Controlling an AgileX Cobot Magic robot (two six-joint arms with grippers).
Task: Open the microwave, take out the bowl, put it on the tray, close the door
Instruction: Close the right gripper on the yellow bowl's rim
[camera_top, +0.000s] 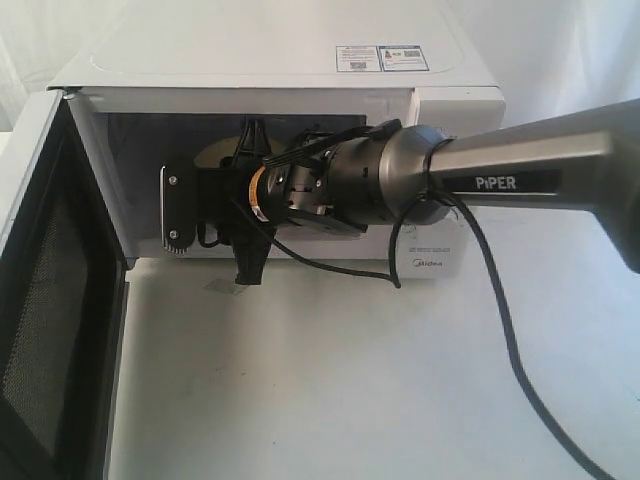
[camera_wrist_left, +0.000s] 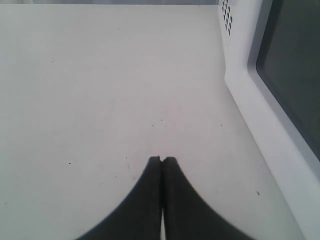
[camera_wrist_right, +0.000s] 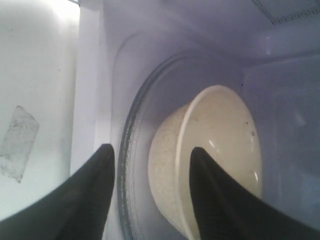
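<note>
The white microwave (camera_top: 270, 60) stands with its door (camera_top: 50, 300) swung wide to the left. My right gripper (camera_top: 240, 200) reaches into the cavity. In the right wrist view it (camera_wrist_right: 152, 149) is open, and the cream-yellow bowl (camera_wrist_right: 220, 135) sits on the glass turntable (camera_wrist_right: 131, 150). One finger lies over the bowl's inside and the other outside its wall, with the rim between them. Only a pale sliver of the bowl (camera_top: 215, 155) shows in the exterior view. My left gripper (camera_wrist_left: 161, 159) is shut and empty over the white table, beside the door (camera_wrist_left: 250, 100). The tray is out of view.
The right arm (camera_top: 520, 170) and its black cable (camera_top: 500, 300) cross in front of the control panel. The door's mesh inside (camera_top: 40, 330) faces the table at the left. A patch of tape (camera_top: 222, 287) lies on the table before the cavity. Vent holes (camera_wrist_left: 227, 15) show on the microwave's side.
</note>
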